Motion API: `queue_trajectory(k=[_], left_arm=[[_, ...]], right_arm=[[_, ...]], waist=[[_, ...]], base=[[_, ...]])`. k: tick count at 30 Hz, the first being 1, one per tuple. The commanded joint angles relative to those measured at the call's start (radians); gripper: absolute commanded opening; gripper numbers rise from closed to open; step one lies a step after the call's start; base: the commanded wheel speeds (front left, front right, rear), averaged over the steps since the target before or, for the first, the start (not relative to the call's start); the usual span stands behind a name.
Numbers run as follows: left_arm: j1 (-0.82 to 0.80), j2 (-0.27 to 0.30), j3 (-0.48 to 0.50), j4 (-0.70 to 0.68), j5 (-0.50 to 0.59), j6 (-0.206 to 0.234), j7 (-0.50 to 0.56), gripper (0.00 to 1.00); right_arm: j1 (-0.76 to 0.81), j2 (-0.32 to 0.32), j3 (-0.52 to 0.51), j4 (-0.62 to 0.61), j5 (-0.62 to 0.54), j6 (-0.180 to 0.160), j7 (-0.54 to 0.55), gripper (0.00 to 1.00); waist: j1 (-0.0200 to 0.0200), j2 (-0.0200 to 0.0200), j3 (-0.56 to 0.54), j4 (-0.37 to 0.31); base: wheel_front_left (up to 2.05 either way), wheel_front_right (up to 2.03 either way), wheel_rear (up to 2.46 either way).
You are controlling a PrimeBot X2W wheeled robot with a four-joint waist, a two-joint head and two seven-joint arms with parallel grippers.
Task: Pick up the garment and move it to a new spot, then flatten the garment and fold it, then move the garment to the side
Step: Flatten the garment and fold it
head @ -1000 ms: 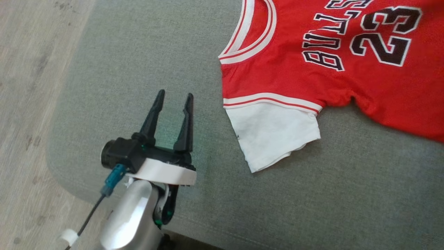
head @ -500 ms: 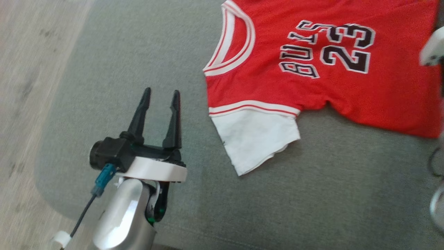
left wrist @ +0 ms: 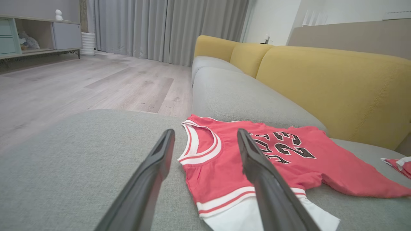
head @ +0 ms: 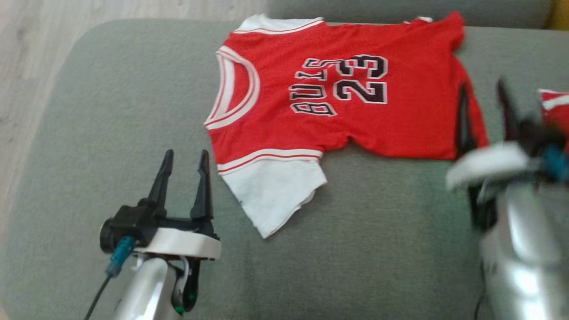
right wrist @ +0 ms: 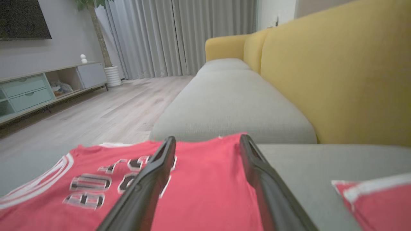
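The garment is a red jersey with white sleeves and "BULLS 23" on it. It lies spread flat on the grey sofa seat. My left gripper stands open just left of the near white sleeve, holding nothing. In the left wrist view the garment lies ahead of the open left gripper. My right gripper, blurred, is open at the garment's right hem. In the right wrist view the open right gripper hovers over the garment with nothing between its fingers.
A second red and white piece of cloth lies on the seat right of the right gripper. The yellow backrest runs behind the garment. Wooden floor lies beyond the seat's rounded left edge.
The head camera has swung, so the whole picture shifted down and left. My right arm has come into view at the right, blurred. The left gripper stays open beside the sleeve.
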Motion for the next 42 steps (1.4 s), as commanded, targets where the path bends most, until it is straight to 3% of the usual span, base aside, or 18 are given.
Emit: queue_trajectory(k=[1, 6, 11, 20, 26, 27, 28, 31, 37, 38, 40, 42], left_arm=[[-0.013, 0.025, 0.048, -0.021, 0.004, 0.001, -0.006, 1.00], [-0.023, 0.040, 0.055, 0.012, 0.002, 0.001, -0.006, 1.00], [-0.062, 0.062, 0.055, 0.051, 0.006, 0.002, 0.020, 1.00], [-0.190, 0.111, 0.059, 0.244, -0.005, -0.006, 0.163, 1.00], [-0.247, 0.122, 0.054, 0.350, -0.028, -0.043, 0.219, 1.00], [-0.256, 0.124, 0.052, 0.363, -0.029, -0.048, 0.220, 0.45], [-0.264, 0.127, 0.050, 0.373, -0.029, -0.052, 0.217, 0.00], [-0.287, 0.143, 0.047, 0.391, -0.018, -0.050, 0.192, 0.00], [-0.348, 0.186, 0.078, 0.411, 0.007, 0.002, 0.054, 0.00], [-0.353, 0.189, 0.078, 0.410, 0.011, 0.005, 0.040, 0.07], [-0.355, 0.186, 0.073, 0.406, 0.011, -0.011, 0.021, 1.00], [-0.347, 0.185, 0.070, 0.400, 0.022, -0.003, 0.008, 1.00]], right_arm=[[0.076, 0.018, 0.062, -0.089, 0.062, -0.001, -0.010, 1.00], [0.256, 0.018, 0.114, -0.262, 0.179, -0.001, -0.010, 1.00], [0.318, 0.018, 0.151, -0.356, 0.214, -0.001, -0.010, 1.00], [0.325, 0.018, 0.170, -0.407, 0.208, -0.001, -0.010, 1.00], [0.323, 0.018, 0.173, -0.417, 0.210, -0.001, -0.010, 1.00], [0.324, 0.018, 0.174, -0.417, 0.210, -0.001, -0.010, 1.00], [0.324, 0.018, 0.175, -0.417, 0.210, -0.001, -0.010, 1.00], [0.325, 0.018, 0.174, -0.415, 0.208, -0.001, -0.010, 1.00], [0.324, 0.018, 0.189, -0.396, 0.205, -0.001, -0.010, 1.00], [0.324, 0.018, 0.190, -0.392, 0.204, -0.001, -0.010, 1.00], [0.324, 0.018, 0.193, -0.383, 0.204, -0.001, -0.010, 1.00], [0.326, 0.018, 0.196, -0.375, 0.205, -0.001, -0.010, 1.00]], waist=[[0.0003, 0.0000, -0.014, -0.045], [0.0003, 0.0000, 0.009, -0.096], [0.0003, 0.0000, 0.044, -0.134], [0.0003, 0.0000, 0.124, -0.176], [0.0003, 0.0000, 0.150, -0.187], [0.0003, 0.0000, 0.152, -0.188], [0.0003, 0.0000, 0.154, -0.189], [0.0003, 0.0000, 0.155, -0.188], [0.0003, 0.0000, 0.129, -0.180], [0.0003, 0.0000, 0.123, -0.179], [0.0003, 0.0000, 0.111, -0.175], [0.0003, 0.0000, 0.095, -0.170]], base=[[0.00, 0.00, 0.00], [0.00, 0.00, 0.00], [0.00, 0.00, 0.00], [0.00, 0.00, 0.00], [0.00, 0.00, 0.00], [0.00, 0.00, 0.00], [0.00, 0.00, 0.00], [0.00, 0.00, 0.00], [0.00, 0.00, 0.00], [0.00, 0.00, 0.00], [0.00, 0.00, 0.00], [0.00, 0.00, 0.00]])
